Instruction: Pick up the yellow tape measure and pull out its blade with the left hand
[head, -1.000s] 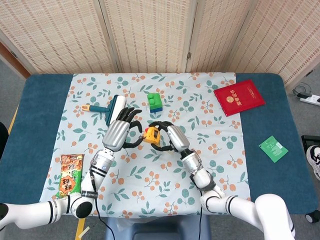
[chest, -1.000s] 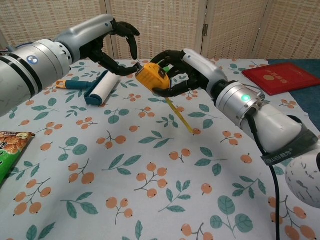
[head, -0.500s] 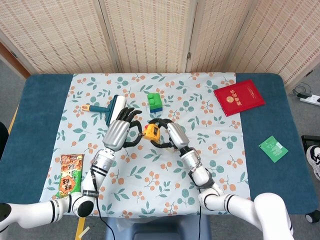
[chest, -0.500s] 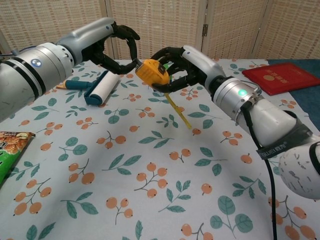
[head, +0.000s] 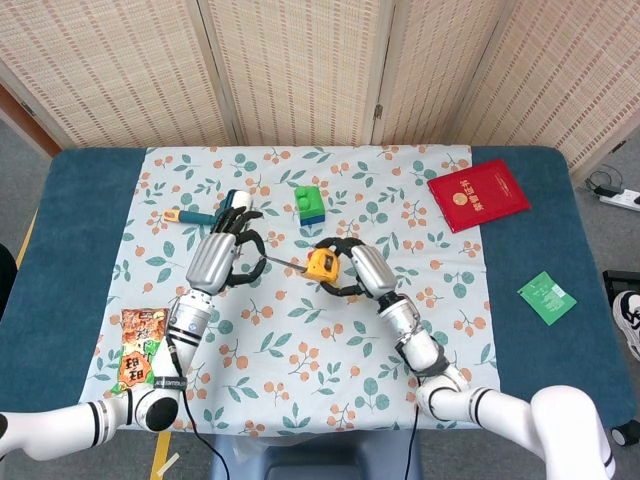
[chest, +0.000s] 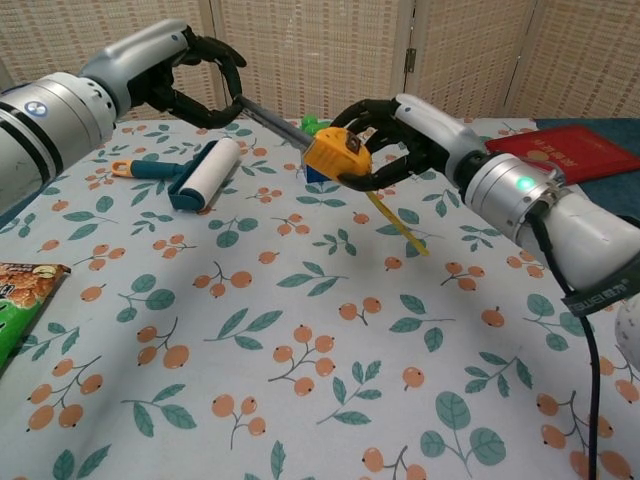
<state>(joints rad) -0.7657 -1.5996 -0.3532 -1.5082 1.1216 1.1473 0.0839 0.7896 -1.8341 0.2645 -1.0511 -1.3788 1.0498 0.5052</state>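
Observation:
The yellow tape measure (chest: 336, 157) hangs above the floral cloth, gripped by my right hand (chest: 400, 135), whose fingers wrap around its case. It shows in the head view as the tape measure (head: 322, 265) in my right hand (head: 352, 268). A thin blade (chest: 270, 119) runs from the case up and left to my left hand (chest: 196, 78), which pinches its end. In the head view the blade (head: 284, 263) spans the gap to my left hand (head: 222, 256). A yellow strap (chest: 398, 221) dangles below the case.
A lint roller (chest: 196, 172) with a teal handle lies under my left hand. A green and blue block (head: 307, 204) stands behind the hands. A red booklet (head: 477, 195) sits far right, a green packet (head: 546, 297) right, a snack bag (head: 141, 349) front left.
My hands have drawn apart: the left moved left and up, the right moved right with the case. A length of blade now shows between them where they had been touching.

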